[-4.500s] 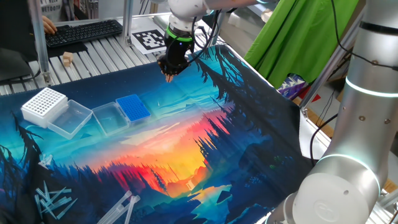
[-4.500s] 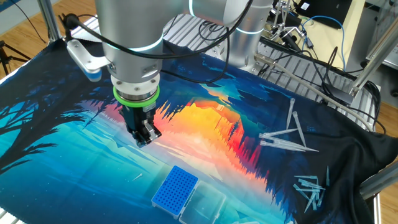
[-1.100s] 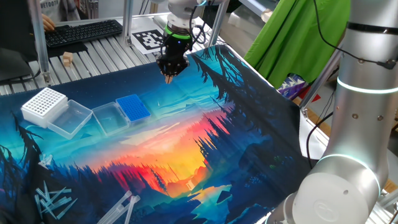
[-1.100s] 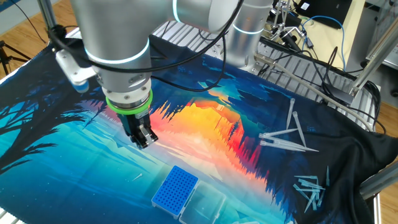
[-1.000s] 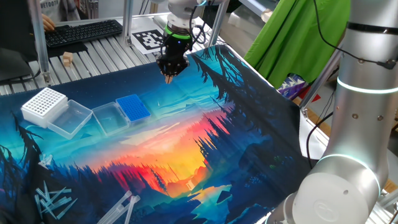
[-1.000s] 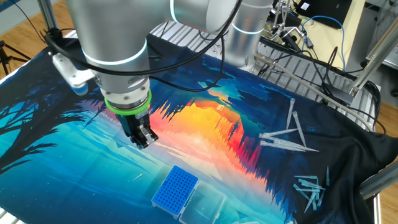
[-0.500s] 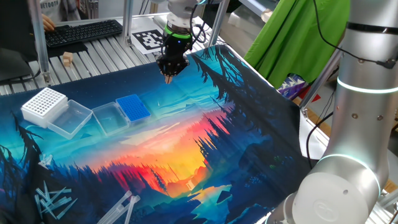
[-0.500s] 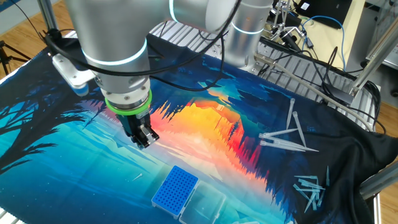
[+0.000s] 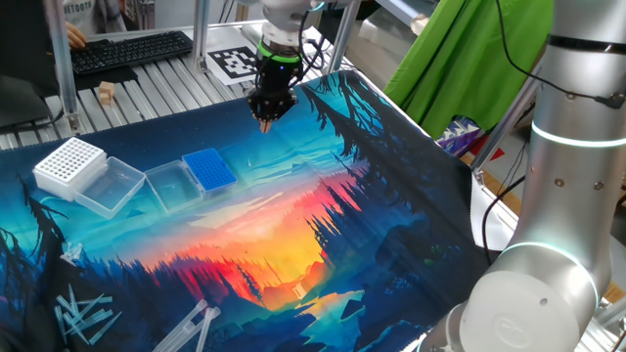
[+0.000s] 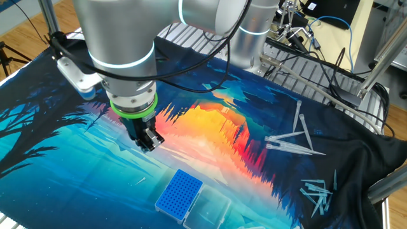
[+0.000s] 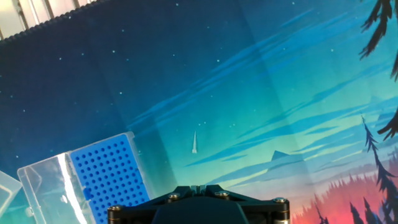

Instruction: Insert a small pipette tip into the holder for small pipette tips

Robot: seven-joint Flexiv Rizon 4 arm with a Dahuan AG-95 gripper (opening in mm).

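I've got the gripper (image 9: 265,122) hanging above the printed mat (image 9: 391,196), near the far edge in one fixed view, w/ nothing between the fingers as far as I can see. From the other fixed view the gripper (image 10: 147,144) sits over the blue part of the mat, short of the blue rack. Fingertips look pressed close together in both fixed views, but I can't tell for sure if they're fully closed; hand view only shows the black gripper base at the bottom edge.

The small pipette tip (image 11: 194,142) lies flat on the mat by itself, just beside the holder for small pipette tips (image 11: 107,179), apart from it, not touching. In the other fixed view the tip (image 10: 140,180) is a faint sliver left of the holder (image 10: 179,192).

Holder (image 9: 209,169) is open, its clear lid (image 9: 169,185) folded out flat next to it. Beside that sits a white perforated rack (image 9: 69,163) w/ its own clear lid (image 9: 111,187).

Longer clear tips (image 10: 294,141) lie scattered on the mat, well apart from the holder, w/ a smaller pile (image 10: 317,194) near the corner.
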